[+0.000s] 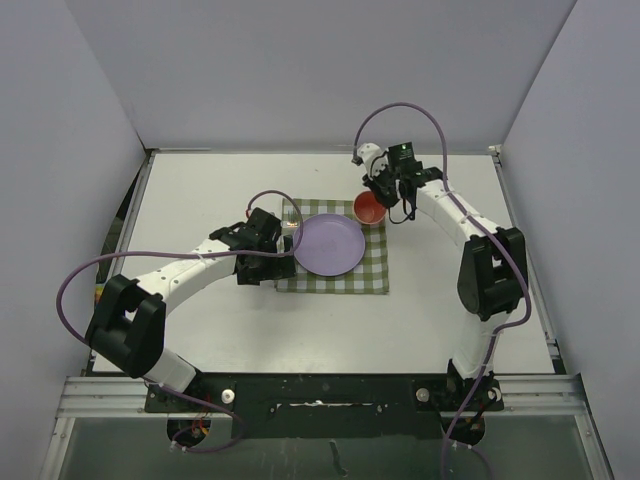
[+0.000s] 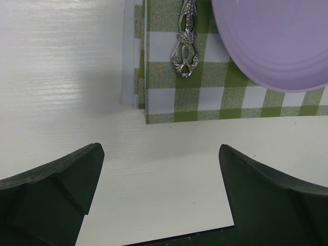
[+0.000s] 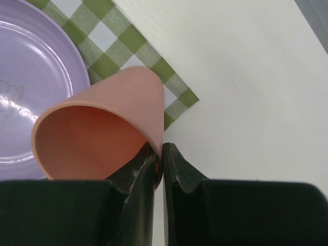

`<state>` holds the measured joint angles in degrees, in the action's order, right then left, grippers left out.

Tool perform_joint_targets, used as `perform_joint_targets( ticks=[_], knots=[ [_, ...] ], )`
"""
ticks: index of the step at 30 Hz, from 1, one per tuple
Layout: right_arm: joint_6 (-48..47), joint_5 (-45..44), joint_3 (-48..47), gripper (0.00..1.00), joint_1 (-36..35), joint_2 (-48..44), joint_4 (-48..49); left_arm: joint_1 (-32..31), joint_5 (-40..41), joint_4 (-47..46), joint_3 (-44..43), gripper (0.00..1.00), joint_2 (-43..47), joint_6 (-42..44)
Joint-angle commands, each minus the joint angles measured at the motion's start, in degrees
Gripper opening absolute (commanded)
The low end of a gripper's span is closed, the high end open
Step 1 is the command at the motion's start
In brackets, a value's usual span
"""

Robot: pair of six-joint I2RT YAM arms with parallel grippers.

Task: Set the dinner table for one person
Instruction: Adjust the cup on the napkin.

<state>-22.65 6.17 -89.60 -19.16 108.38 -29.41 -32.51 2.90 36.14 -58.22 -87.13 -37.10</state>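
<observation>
The tabletop [image 1: 200, 320] has its cloth [image 1: 372, 270], plate [image 1: 328, 244] and one piece of cutlery [image 2: 185, 48] laid just left of the plate. The right gripper [image 3: 162, 151] pinches the cup [image 3: 97, 133] by its rim at the cloth's far right corner, seemingly not yet released. The left gripper [image 2: 160, 148] hangs spread and empty

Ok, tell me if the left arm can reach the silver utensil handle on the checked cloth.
Probably yes. The left gripper is open and empty just off the checked cloth, and the silver utensil handle lies bare ahead of it. Only the purple plate close alongside might crowd a finger.
</observation>
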Motion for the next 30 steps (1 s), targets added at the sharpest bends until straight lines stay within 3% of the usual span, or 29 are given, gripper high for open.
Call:
perform_joint_targets(
  ticks=[1,17,21,27,30],
  knots=[
    [2.9,4.1,-0.9,0.0,2.4,3.9,-13.1,0.3,-0.4,-2.4,-0.9,0.98,1.4,-0.2],
    [2.8,4.6,-4.6,0.02,2.3,9.8,-14.4,0.6,-0.8,-3.1,-0.7,0.98,0.5,0.0],
    [2.4,4.0,-4.9,0.2,2.0,10.1,-14.2,0.7,-0.9,-3.5,-0.7,0.98,0.2,0.0],
    [2.5,3.2,-5.4,0.34,1.4,10.8,-13.8,0.8,-1.1,-3.9,-0.5,0.98,-0.3,0.1],
    [2.5,2.9,-6.0,0.34,1.1,11.0,-13.4,0.9,-1.1,-4.2,-0.3,0.98,-0.6,0.2]
  ],
)
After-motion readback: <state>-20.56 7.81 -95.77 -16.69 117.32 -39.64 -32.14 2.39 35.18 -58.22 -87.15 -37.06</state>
